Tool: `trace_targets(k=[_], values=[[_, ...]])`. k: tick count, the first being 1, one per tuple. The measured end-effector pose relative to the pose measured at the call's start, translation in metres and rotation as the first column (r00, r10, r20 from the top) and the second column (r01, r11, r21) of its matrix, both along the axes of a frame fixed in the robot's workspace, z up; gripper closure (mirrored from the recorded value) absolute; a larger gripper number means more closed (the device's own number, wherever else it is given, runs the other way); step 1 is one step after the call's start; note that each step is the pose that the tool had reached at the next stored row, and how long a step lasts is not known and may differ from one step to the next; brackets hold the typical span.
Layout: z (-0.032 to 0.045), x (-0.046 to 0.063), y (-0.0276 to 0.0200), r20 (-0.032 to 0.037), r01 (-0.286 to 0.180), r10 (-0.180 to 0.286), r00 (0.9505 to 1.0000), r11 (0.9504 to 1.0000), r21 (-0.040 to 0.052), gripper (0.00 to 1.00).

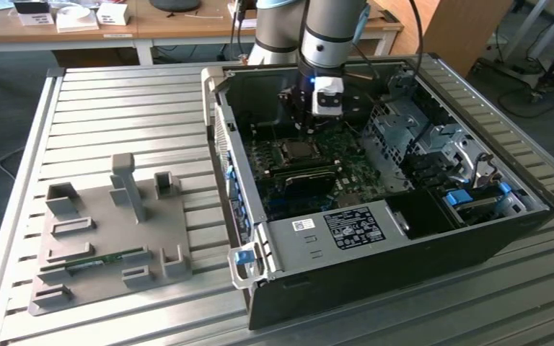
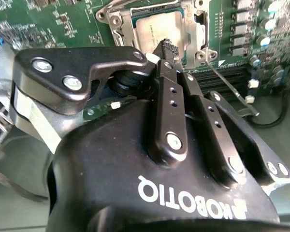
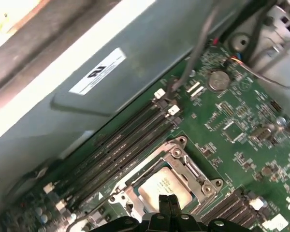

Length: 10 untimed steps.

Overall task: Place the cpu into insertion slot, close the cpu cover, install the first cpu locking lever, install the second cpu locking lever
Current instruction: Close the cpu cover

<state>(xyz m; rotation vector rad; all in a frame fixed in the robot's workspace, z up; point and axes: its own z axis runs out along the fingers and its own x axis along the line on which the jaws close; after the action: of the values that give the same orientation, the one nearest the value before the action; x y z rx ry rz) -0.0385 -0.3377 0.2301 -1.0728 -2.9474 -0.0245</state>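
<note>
Closed, empty hand, tips just over cpu. Cpu directly beneath tips, framed by lowered cover. Unlatched-looking lever just beside hand. Risk: tips slipping off thin lever, gouging board or scraping cpu.

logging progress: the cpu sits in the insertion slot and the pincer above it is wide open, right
Not quite. The pincer is shut, its fingertips pressed together, as the second wrist view shows. The rest holds: the cpu sits in the insertion slot, with the pincer above it.
</note>
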Motion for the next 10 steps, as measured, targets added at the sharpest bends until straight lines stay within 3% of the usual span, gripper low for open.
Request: trace_targets(k=[5, 10], values=[[-0.0002, 0.0000, 0.0000, -0.0001, -0.091, 0.091, 0.9958, 0.9958, 0.0000, 0.89], [-0.0003, 0.0000, 0.0000, 0.0000, -0.180, 0.180, 0.9836, 0.9836, 0.0000, 0.89]])
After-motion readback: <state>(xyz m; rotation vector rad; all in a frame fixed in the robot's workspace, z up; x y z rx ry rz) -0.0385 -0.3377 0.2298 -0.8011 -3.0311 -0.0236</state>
